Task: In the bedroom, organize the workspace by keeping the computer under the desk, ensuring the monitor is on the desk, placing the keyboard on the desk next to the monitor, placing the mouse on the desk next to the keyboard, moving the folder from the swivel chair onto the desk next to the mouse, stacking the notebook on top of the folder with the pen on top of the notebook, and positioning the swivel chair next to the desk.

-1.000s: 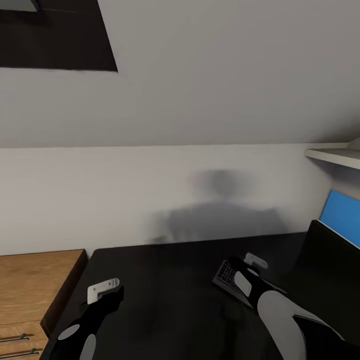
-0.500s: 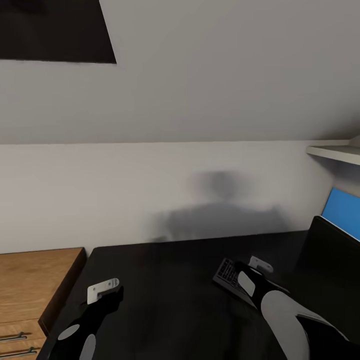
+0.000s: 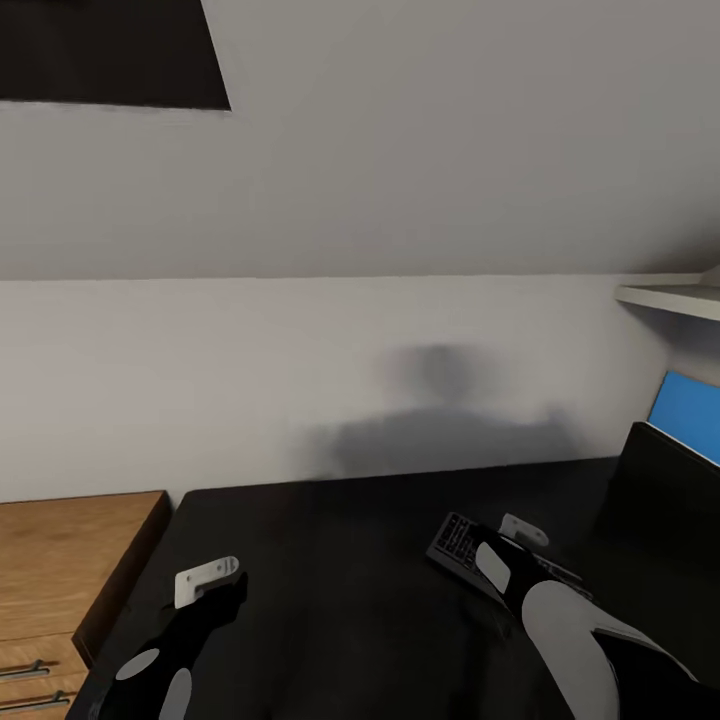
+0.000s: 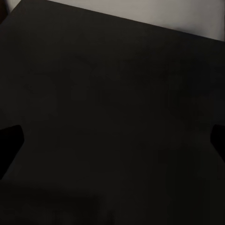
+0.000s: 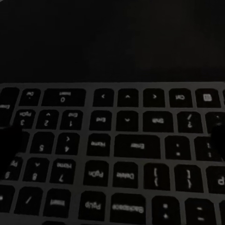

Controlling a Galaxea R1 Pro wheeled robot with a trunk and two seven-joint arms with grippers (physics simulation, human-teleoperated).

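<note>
The black desk [image 3: 330, 590] stretches below me against a white wall. On it lies the black keyboard [image 3: 452, 542], angled, to the left of the dark monitor [image 3: 665, 492] at the right edge. My right gripper [image 3: 478, 548] hovers right over the keyboard's end. In the right wrist view the keys [image 5: 117, 178] fill the space between its widely spread fingertips [image 5: 9, 145], so the right gripper [image 5: 112, 140] is open. My left gripper [image 3: 215, 590] hangs over bare desk top [image 4: 112, 84]; its fingertips [image 4: 10, 140] stand far apart, open and holding nothing.
A light wooden drawer unit [image 3: 60, 560] adjoins the desk's left end. A blue panel [image 3: 685, 415] rises behind the monitor, with a white shelf [image 3: 670, 297] above it. A dark rectangle [image 3: 110, 50] sits on the sloped ceiling at top left.
The camera has tilted slightly, shifting the whole picture. My right gripper has edged a little to the right over the keyboard. The left gripper holds its place.
</note>
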